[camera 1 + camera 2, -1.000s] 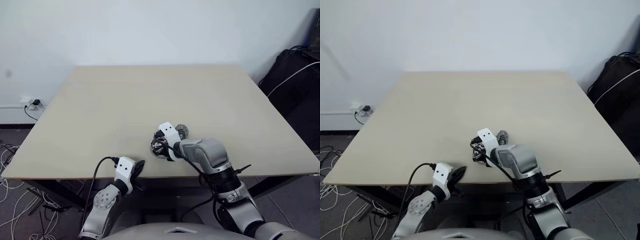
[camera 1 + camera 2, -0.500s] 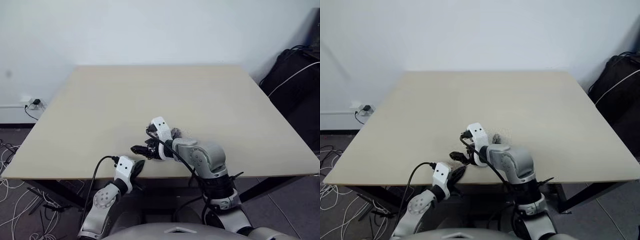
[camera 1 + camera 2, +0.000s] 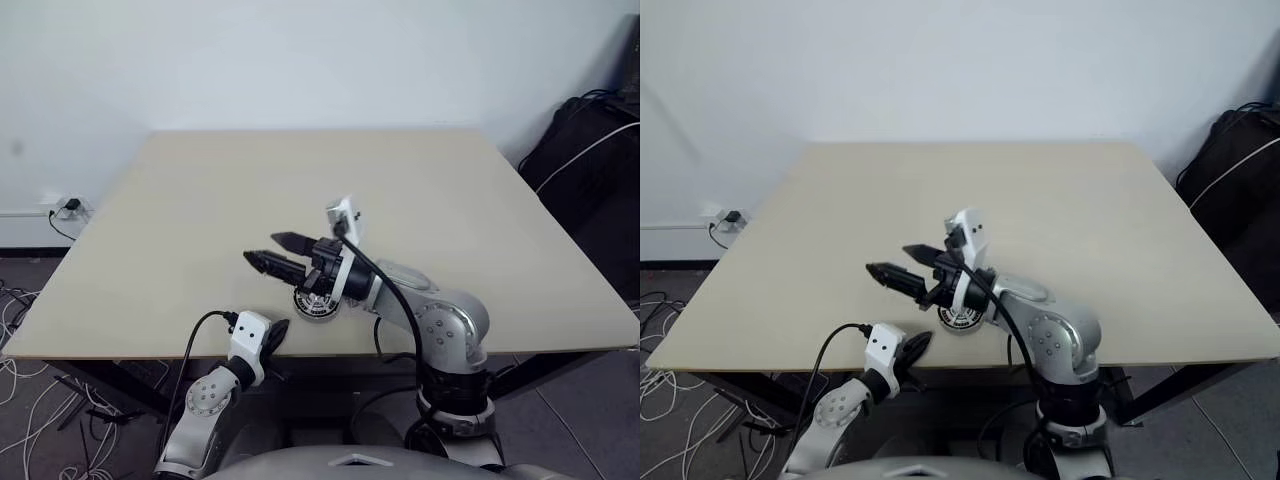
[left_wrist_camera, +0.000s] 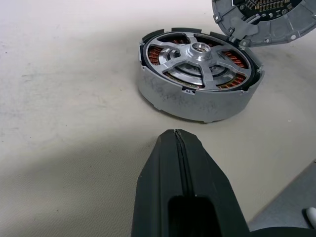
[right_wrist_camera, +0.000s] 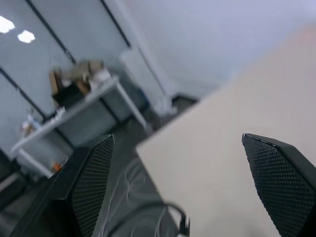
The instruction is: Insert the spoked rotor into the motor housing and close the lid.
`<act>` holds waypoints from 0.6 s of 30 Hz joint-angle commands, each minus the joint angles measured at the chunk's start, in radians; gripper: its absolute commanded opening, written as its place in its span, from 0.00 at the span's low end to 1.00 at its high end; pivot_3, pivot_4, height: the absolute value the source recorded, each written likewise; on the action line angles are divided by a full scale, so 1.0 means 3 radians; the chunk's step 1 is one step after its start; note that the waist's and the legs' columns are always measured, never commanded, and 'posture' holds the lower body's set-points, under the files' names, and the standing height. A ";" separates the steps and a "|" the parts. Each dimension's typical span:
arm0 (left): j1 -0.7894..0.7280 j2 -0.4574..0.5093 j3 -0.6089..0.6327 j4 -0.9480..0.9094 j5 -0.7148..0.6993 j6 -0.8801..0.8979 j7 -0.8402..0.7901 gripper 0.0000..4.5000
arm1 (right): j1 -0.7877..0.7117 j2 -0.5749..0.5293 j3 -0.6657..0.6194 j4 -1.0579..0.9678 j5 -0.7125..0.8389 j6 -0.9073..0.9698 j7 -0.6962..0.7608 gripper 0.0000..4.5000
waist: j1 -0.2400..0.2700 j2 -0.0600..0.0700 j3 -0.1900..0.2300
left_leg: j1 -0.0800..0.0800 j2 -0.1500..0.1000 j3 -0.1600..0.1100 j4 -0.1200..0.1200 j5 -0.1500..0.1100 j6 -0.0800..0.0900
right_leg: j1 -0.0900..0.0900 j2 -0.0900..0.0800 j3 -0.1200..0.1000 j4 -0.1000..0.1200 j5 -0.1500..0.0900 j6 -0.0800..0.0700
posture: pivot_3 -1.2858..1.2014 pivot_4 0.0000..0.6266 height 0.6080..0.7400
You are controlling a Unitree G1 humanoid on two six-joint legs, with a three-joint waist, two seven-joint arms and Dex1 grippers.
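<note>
- Since a second ago the right hand [image 3: 272, 251] has lifted off the motor housing [image 3: 316, 302] and now hangs above the table [image 3: 200, 220], pointing toward the table's left edge with its two black fingers spread wide and nothing between them.
- Uncovered by that lift, the motor housing sits on the table near the front edge, about midway along it.
- In the left wrist view the spoked rotor [image 4: 200, 53] lies seated inside the housing, its silvery spokes level with the rim and the copper-brown windings showing between them.
- Lying just beside the housing, to its right and farther from the front edge, is the lid [image 4: 264, 22], a grey round disc whose edge touches or slightly overlaps the housing's rim; it does not cover the housing.
- At the front edge of the table, the left hand [image 3: 274, 334] rests with its fingers pressed together and empty, pointing at the housing from close by.
</note>
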 commanded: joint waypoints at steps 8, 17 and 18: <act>-0.0096 0.0025 -0.0019 -0.0118 -0.0048 -0.0019 -0.0068 0.00 | 0.0365 -0.0080 -0.0292 -0.0047 -0.1062 -0.1618 -0.1158 0.98 | 0.0021 0.0001 0.0000 | 0.0000 0.0000 0.0001 -0.0001 0.0000 0.0000 | 0.0000 -0.0001 0.0000 -0.0002 -0.0001 0.0001 | 0.52 0.00 1.00; -0.0132 0.0039 -0.0017 -0.0070 -0.0043 -0.0022 -0.0110 0.00 | 0.0709 -0.0752 0.0042 0.0544 -0.2583 -0.1737 -0.1903 0.98 | 0.0035 0.0005 -0.0001 | 0.0000 0.0001 0.0010 -0.0004 0.0002 0.0001 | -0.0003 0.0001 0.0008 0.0001 -0.0002 -0.0005 | 0.52 0.00 1.00; -0.0128 0.0040 -0.0014 -0.0069 -0.0044 -0.0023 -0.0110 0.00 | 0.0744 -0.0790 0.0070 0.0576 -0.2668 -0.1607 -0.1921 0.98 | 0.0034 0.0006 -0.0001 | 0.0000 0.0001 0.0010 -0.0004 0.0005 0.0005 | -0.0003 0.0001 0.0009 0.0001 -0.0003 -0.0005 | 0.52 0.00 1.00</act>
